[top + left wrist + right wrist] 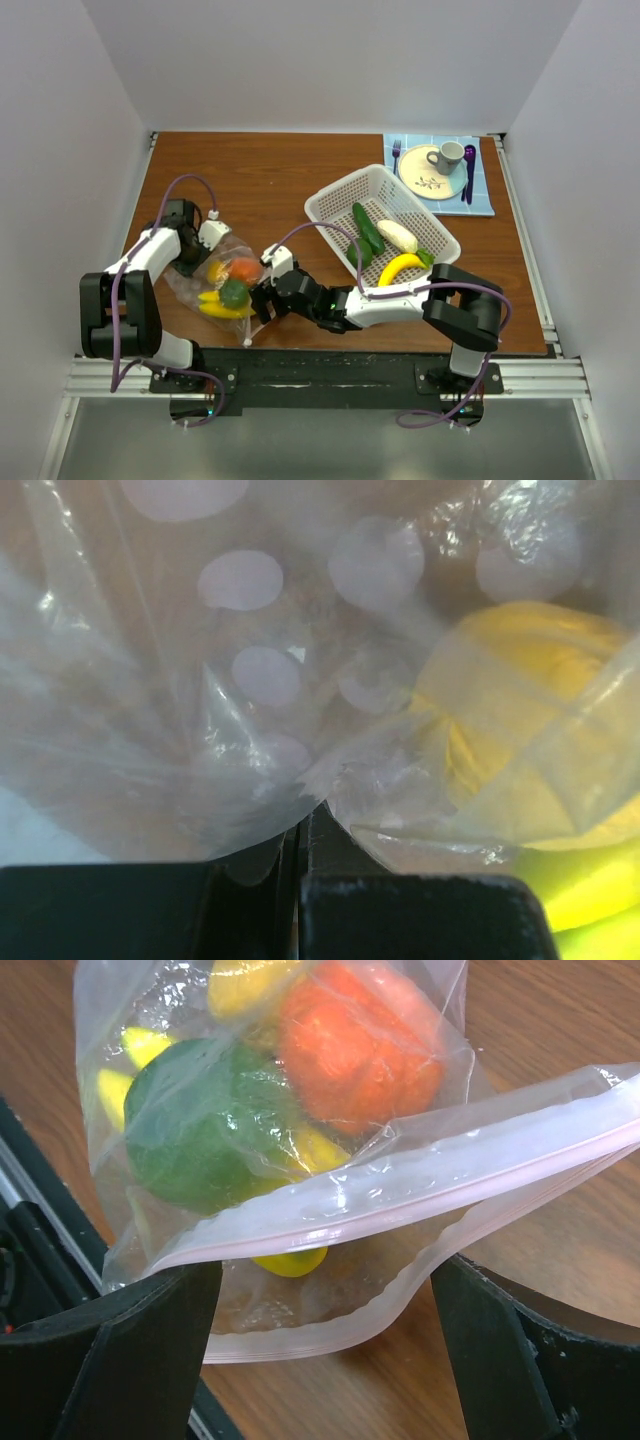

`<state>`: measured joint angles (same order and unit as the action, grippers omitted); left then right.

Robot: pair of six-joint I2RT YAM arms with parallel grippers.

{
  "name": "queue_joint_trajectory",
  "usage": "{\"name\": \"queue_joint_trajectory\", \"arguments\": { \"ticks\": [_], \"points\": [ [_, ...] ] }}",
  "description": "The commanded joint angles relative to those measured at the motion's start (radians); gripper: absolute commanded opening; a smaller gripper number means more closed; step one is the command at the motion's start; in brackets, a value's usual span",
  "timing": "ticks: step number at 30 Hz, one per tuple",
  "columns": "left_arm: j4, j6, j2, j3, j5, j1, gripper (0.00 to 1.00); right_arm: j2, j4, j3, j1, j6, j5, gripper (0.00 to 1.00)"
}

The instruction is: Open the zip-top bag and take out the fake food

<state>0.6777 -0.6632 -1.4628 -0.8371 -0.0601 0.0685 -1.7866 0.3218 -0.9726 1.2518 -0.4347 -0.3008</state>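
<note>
Your left jaws are clenched on the bag (213,283)'s back corner, bag lying on the desk (260,180); right jaws spread wide around its open mouth. Pinch both zip lips and you'll reseal it, food (360,1045) stuck inside.

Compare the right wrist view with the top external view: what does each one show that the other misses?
Only the right wrist view: the zip-top bag's mouth gaping, its pinkish zip strip parted, between the right gripper's open fingers.
Only the top external view: the left gripper at the bag's far end, the white basket holding a cucumber, a white piece and a banana, and the plate with its mug.
Both: the bag with an orange piece, a green piece and yellow pieces inside, and the right gripper at its mouth.
</note>
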Motion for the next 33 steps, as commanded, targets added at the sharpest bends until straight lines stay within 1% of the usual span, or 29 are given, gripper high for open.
{"name": "queue_joint_trajectory", "arguments": {
  "ticks": [1, 2, 5, 6, 8, 9, 11, 12, 14, 15, 16, 17, 18, 21, 22, 25, 26, 29, 33],
  "points": [
    [-0.020, 0.008, -0.001, 0.006, -0.006, -0.009, 0.00, 0.030, 0.066, -0.028, 0.001, -0.047, 0.029, 0.86],
    [-0.017, 0.010, -0.002, 0.004, -0.003, -0.009, 0.00, 0.015, 0.059, -0.034, 0.001, -0.050, 0.006, 0.85],
    [-0.013, 0.013, -0.002, 0.004, 0.002, -0.009, 0.00, -0.008, -0.004, -0.077, 0.000, -0.076, -0.040, 0.77],
    [-0.013, 0.014, 0.001, 0.006, 0.002, -0.009, 0.00, -0.011, -0.045, -0.092, 0.000, -0.093, -0.096, 0.69],
    [-0.013, 0.008, 0.010, 0.015, -0.001, -0.009, 0.00, -0.007, -0.102, -0.107, 0.001, -0.105, -0.139, 0.59],
    [-0.017, 0.007, 0.012, 0.018, -0.001, -0.009, 0.00, 0.009, -0.171, -0.121, 0.001, -0.120, -0.190, 0.59],
    [-0.017, 0.005, 0.016, 0.026, -0.004, -0.009, 0.00, 0.030, -0.236, -0.124, 0.014, -0.140, -0.266, 0.63],
    [-0.015, 0.002, 0.019, 0.026, -0.003, -0.009, 0.00, 0.053, -0.298, -0.127, 0.017, -0.156, -0.309, 0.65],
    [-0.015, 0.002, 0.018, 0.024, 0.000, -0.009, 0.00, 0.073, -0.357, -0.138, 0.032, -0.173, -0.377, 0.70],
    [-0.017, 0.002, 0.018, 0.024, 0.000, -0.007, 0.00, 0.078, -0.435, -0.150, 0.038, -0.185, -0.406, 0.73],
    [-0.014, 0.004, 0.018, 0.024, 0.000, -0.009, 0.00, 0.078, -0.479, -0.167, 0.055, -0.194, -0.479, 0.75],
    [-0.015, 0.002, 0.021, 0.026, 0.002, -0.009, 0.00, 0.076, -0.539, -0.213, 0.063, -0.214, -0.501, 0.80],
    [-0.013, 0.001, 0.021, 0.026, 0.002, -0.007, 0.00, 0.073, -0.620, -0.230, 0.075, -0.232, -0.526, 0.80],
    [-0.012, -0.001, 0.025, 0.029, 0.002, -0.009, 0.00, 0.070, -0.682, -0.279, 0.141, -0.233, -0.583, 0.80],
    [-0.012, -0.001, 0.030, 0.029, 0.002, -0.009, 0.00, 0.070, -0.693, -0.290, 0.170, -0.243, -0.586, 0.80],
    [-0.013, -0.003, 0.036, 0.033, 0.002, -0.007, 0.00, 0.078, -0.659, -0.295, 0.195, -0.254, -0.537, 0.78],
    [-0.013, -0.001, 0.038, 0.033, 0.002, -0.009, 0.00, 0.081, -0.623, -0.285, 0.195, -0.260, -0.500, 0.76],
    [-0.010, -0.001, 0.042, 0.032, 0.002, -0.009, 0.00, 0.055, -0.572, -0.276, 0.196, -0.256, -0.456, 0.72],
    [-0.004, -0.007, 0.059, 0.032, -0.001, -0.007, 0.00, 0.007, -0.514, -0.281, 0.189, -0.220, -0.459, 0.68]
  ]
}}
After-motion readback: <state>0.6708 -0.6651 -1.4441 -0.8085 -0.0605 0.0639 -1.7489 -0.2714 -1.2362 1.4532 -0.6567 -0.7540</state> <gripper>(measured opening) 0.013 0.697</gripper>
